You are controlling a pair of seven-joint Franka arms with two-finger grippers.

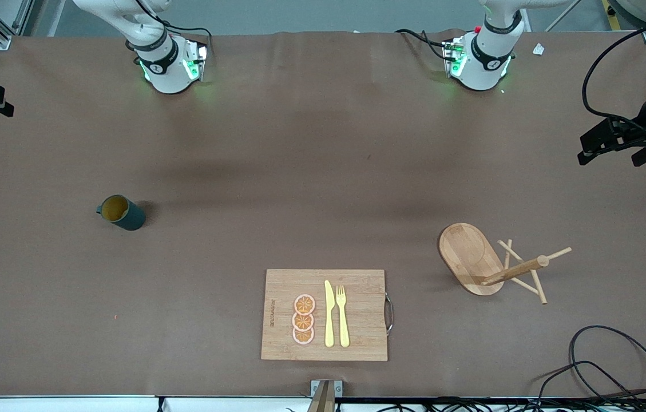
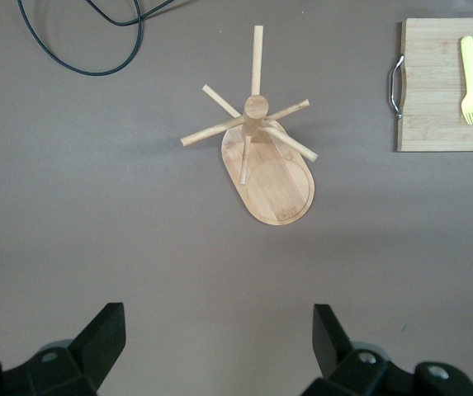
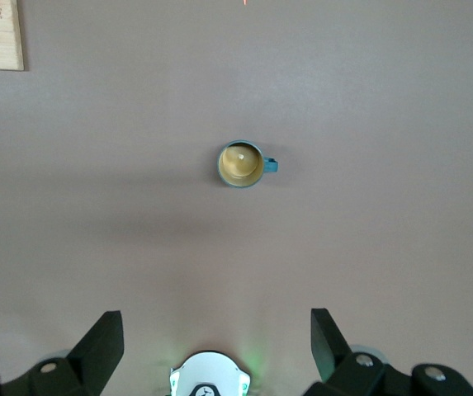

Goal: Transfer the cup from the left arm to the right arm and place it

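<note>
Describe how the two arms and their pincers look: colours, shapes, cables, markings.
Both arms are glossy white with rounded joints, a black band with a small white mark near each base, green lights glowing there and black cables trailing off. The left pincer and right pincer each have two black, wedge-shaped fingers on a black body with grey screw heads.

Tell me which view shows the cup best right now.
The right wrist view: the cup sits mid-picture, seen straight down, with its yellow-brown inside and side handle clear. The front view shows it smaller, upright toward the right arm's end of the table. The left wrist view misses it.
</note>
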